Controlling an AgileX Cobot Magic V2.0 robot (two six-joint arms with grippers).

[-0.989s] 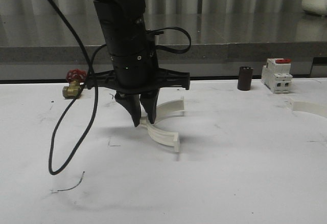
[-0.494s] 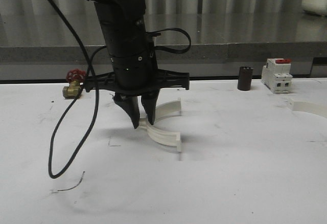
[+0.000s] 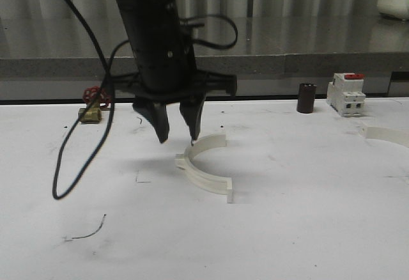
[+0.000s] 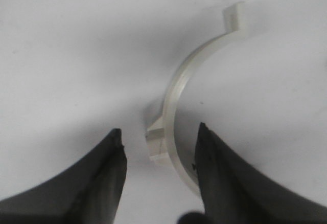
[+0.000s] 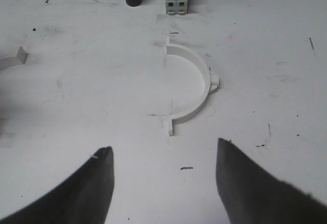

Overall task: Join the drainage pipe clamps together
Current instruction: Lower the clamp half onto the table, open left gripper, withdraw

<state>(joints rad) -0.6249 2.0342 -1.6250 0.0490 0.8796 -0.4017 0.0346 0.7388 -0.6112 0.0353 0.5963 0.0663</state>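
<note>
One white half-ring drainage pipe clamp point(image 3: 203, 165) lies flat on the white table near the middle. My left gripper point(image 3: 178, 138) hangs open just above its left side, touching nothing. In the left wrist view that clamp point(image 4: 176, 101) curves away between the spread fingers, with its side nub near my left gripper point(image 4: 158, 132). A second clamp point(image 3: 386, 135) lies at the far right. The right wrist view shows this clamp point(image 5: 204, 70) flat on the table, a short way ahead of my open, empty right gripper point(image 5: 163, 146).
A white red-topped breaker point(image 3: 346, 93) and a dark cylinder point(image 3: 307, 97) stand at the back right. A brass valve with a red handle point(image 3: 92, 104) sits at the back left. A black cable point(image 3: 83, 146) loops down from the left arm. A grey ledge runs behind the table.
My left gripper has opened and risen. The clamp it was pinching, tilted up, now lies flat and free on the table.
</note>
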